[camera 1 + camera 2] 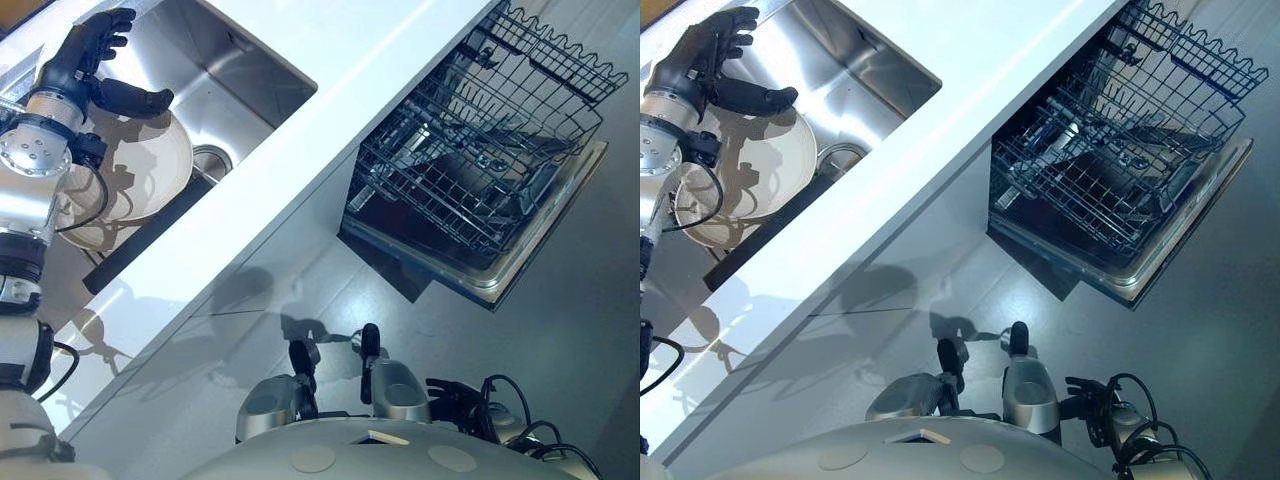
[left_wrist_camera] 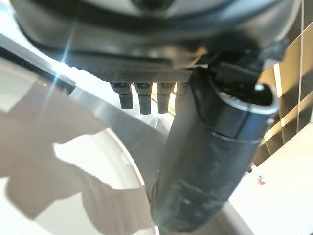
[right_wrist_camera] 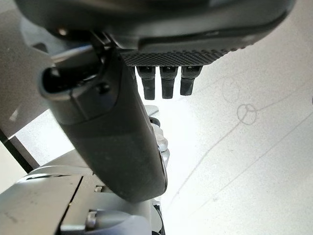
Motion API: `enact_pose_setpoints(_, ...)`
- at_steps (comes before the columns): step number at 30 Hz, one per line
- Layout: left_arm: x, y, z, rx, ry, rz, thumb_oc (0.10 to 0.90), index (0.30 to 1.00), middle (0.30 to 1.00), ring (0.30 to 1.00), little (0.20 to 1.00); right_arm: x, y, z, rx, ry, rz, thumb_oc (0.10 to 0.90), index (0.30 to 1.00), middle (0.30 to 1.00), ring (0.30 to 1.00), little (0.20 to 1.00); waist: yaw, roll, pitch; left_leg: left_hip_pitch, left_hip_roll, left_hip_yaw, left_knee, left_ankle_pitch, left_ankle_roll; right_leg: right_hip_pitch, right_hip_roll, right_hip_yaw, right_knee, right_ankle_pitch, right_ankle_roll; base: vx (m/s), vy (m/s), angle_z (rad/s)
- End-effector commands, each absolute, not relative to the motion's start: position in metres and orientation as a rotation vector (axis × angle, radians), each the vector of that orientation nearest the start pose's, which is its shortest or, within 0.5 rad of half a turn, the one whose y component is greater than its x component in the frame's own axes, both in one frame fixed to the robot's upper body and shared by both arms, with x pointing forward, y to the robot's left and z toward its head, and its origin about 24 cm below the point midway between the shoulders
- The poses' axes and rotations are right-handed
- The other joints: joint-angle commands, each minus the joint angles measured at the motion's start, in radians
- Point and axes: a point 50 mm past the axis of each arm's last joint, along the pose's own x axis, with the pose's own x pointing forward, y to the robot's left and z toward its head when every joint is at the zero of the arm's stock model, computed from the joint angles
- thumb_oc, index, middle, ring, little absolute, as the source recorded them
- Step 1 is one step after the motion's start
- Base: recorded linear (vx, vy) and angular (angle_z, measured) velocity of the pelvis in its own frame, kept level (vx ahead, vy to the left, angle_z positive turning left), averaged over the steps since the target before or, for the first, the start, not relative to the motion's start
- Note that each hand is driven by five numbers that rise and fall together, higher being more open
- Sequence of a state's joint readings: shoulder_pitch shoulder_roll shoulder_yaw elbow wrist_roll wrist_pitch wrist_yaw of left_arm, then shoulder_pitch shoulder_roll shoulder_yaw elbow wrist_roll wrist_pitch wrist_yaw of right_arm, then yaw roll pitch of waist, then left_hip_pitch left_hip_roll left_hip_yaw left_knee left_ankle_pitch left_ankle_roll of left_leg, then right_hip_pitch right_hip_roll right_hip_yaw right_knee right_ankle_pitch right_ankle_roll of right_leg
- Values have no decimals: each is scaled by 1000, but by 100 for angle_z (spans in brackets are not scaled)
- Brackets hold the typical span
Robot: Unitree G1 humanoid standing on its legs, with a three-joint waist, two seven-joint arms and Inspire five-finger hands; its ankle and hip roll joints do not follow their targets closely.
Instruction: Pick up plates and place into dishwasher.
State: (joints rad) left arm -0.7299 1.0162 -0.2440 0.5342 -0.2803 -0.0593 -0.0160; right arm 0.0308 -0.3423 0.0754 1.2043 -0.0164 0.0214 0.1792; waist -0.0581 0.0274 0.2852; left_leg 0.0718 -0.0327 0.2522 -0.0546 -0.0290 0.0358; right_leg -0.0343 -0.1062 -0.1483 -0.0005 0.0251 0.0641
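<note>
White worktop [image 1: 330,110] runs across the scene, with a steel sink [image 1: 240,70] sunk into it and an open dishwasher [image 1: 500,270] below, its wire rack [image 1: 480,150] pulled out. A cream plate [image 1: 150,175] lies in the sink beside the drain. The left robot hand [image 1: 85,55] hovers over the plate's rim, released, fingers spread and thumb held apart, grasping nothing. The right robot hand [image 3: 117,127] hangs low over the floor [image 1: 560,360], fingers relaxed and empty. The reach for the plate seems to be the step in hand; next the fingers must drop to the rim and close on it. The sink wall and the worktop edge stand between plate and rack, so the plate must be lifted clear first.
</note>
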Motion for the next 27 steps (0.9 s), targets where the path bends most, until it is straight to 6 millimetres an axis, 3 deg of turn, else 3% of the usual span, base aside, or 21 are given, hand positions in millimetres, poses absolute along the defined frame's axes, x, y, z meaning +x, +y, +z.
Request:
enact_pose_setpoints(1,311,335,331,660,-624,387,800,900,900,900,900,43,-299,-148,-252,1378,-79,800,900,900,900,900,1,37,-96,-84,-68,-41,149,-117,34,-72,-10,-3,162,-109,76,-19,-8,6)
enact_pose_setpoints(9,300,335,333,528,-783,486,800,900,900,900,900,38,-294,-150,-253,1390,-67,800,900,900,900,900,9,31,-116,-69,-69,-63,134,-115,31,-57,-7,-8,167,-123,68,-5,-2,1)
enact_pose_setpoints(12,305,333,323,609,-717,439,800,900,900,900,900,37,-293,-151,-256,1393,-57,800,900,900,900,900,9,28,-120,-63,-66,-64,131,-116,31,-54,-6,-11,170,-127,68,0,0,0)
enact_pose_setpoints(18,317,338,297,804,-396,261,800,900,900,900,900,38,-296,-149,-255,1392,-63,800,900,900,900,900,14,33,-112,-58,-61,-63,132,-116,32,-47,-2,-14,169,-127,71,0,0,0)
enact_pose_setpoints(27,315,358,281,876,-176,164,800,900,900,900,900,42,-301,-147,-249,1378,-85,800,900,900,900,900,17,41,-97,-68,-63,-57,145,-118,36,-48,-4,-29,171,-124,71,-6,-3,5)
